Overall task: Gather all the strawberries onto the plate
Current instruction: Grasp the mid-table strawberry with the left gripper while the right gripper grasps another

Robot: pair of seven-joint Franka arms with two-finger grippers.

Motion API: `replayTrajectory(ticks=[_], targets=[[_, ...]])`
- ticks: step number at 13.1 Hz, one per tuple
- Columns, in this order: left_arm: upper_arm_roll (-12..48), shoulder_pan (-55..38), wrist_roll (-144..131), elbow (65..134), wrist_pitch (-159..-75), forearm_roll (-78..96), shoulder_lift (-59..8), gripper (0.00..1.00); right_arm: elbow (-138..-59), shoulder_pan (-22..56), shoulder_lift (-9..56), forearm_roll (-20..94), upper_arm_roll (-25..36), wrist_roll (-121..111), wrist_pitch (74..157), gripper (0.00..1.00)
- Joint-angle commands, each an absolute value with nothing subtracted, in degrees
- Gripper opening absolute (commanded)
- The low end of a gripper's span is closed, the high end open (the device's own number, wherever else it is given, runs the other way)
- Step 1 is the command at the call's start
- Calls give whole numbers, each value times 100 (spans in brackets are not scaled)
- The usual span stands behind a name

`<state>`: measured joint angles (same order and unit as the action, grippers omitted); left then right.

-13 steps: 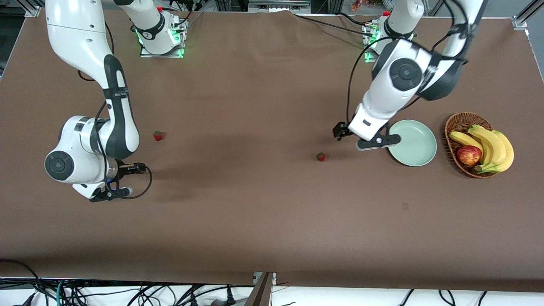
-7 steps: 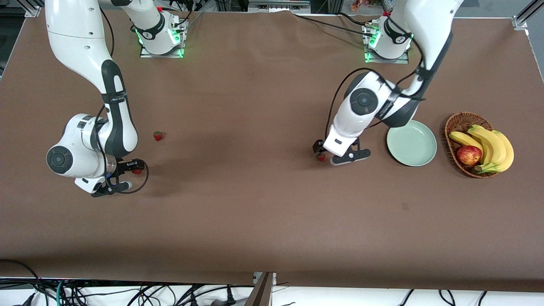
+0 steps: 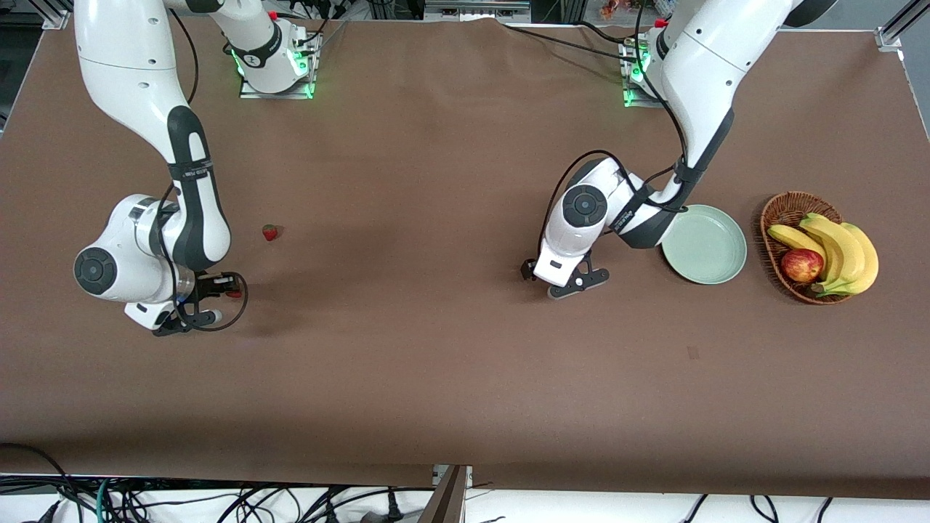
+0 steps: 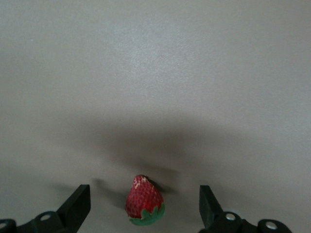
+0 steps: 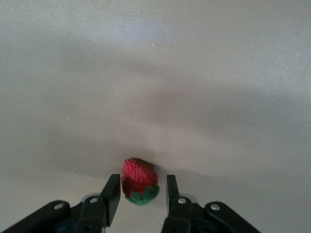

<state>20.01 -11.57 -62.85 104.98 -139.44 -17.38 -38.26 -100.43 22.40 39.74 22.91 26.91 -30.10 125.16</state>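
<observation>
Two strawberries show in the front view. One strawberry [image 3: 270, 232] lies alone toward the right arm's end. Another strawberry [image 3: 234, 293] [image 5: 139, 186] lies on the cloth between the fingers of my right gripper [image 3: 224, 296] [image 5: 141, 193]. Those fingers stand close around it, one touching and a thin gap at the other. My left gripper [image 3: 554, 278] [image 4: 144, 208] is low over the table beside the mint-green plate [image 3: 716, 256], wide open. A further strawberry [image 4: 144, 206] lies midway between its fingers; the hand hides it in the front view. The plate holds nothing.
A wicker basket [image 3: 779, 209] with bananas [image 3: 843, 250] and an apple [image 3: 801, 264] stands next to the plate at the left arm's end. A brown cloth covers the table.
The left arm swung from the plate's rim to the nearby strawberry and dropped around it. The right gripper's fingers narrowed round its strawberry.
</observation>
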Motion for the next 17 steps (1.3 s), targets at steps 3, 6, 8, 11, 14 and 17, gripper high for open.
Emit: replayTrajectory(ticks=[3, 6, 8, 11, 14, 17], targets=[[2021, -1178, -6662, 10511, -13825, -1898, -3762, 53, -10090, 2171, 3929, 2505, 2637, -3217, 12525, 25], [2039, -1169, -6750, 10521, -13808, -1898, -3727, 39, -9854, 2259, 3858, 2505, 2628, -2981, 12272, 12], [2048, -1125, -6619, 10285, -13249, -1829, -3604, 32, -9416, 2294, 3858, 2505, 2593, -2516, 11736, 12], [2066, -1020, -5928, 9706, -12449, -1242, -3463, 28, -8800, 2696, 3867, 2496, 2505, -1192, 11128, 12], [1873, -573, -4348, 8922, -10982, -205, -3043, 28, -8684, 3425, 3876, 2557, 2496, 416, 11092, 12], [1005, -457, -2607, 9026, -10127, 350, -2340, 26, -8596, 4242, 3946, 3040, 2496, 1815, 11171, 13]])
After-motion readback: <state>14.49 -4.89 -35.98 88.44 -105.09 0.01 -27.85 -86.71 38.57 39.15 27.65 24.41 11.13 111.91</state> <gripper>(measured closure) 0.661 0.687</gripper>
